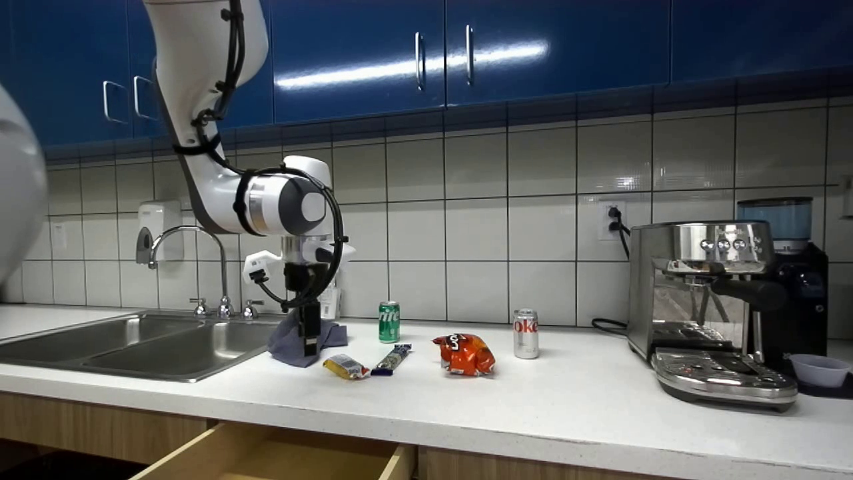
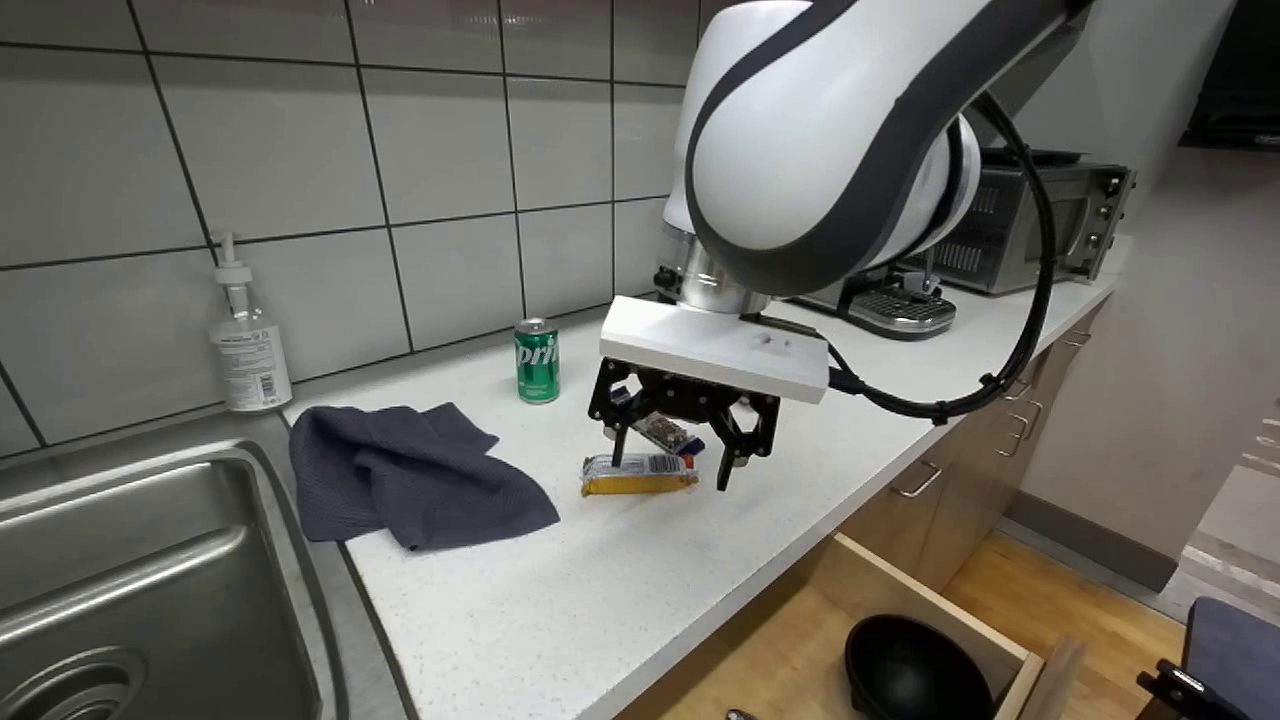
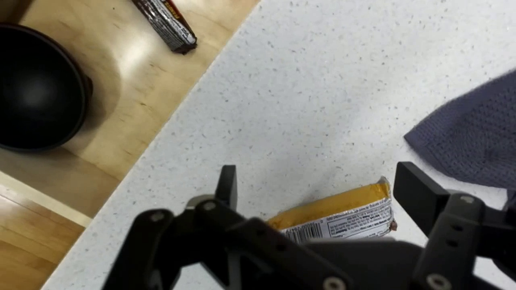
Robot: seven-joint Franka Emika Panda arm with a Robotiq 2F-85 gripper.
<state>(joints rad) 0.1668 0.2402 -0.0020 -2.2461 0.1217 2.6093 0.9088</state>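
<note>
1. On the counter (image 3: 290,100), the yellow bar (image 3: 340,213) lies near our claw (image 3: 317,173) and the towel (image 3: 475,137).
2. Our claw stands spread, empty.
3. We'd centre above the yellow bar, jaws across its narrow side.

A green Sprite can (image 1: 389,322) and a silver Coke can (image 1: 526,334) stand on the table (image 1: 566,400), with an orange snack bag (image 1: 468,357) between them and nearer the front edge. A dark grey-blue cloth (image 2: 410,480) lies rumpled, partly over the rim of the metal sink (image 2: 230,600); a pump bottle (image 2: 250,360) stands near it by the tiled wall (image 1: 476,233). A chrome espresso machine (image 1: 693,307) sits beside a black grinder (image 1: 800,283), beneath blue cupboards (image 1: 360,60).
</note>
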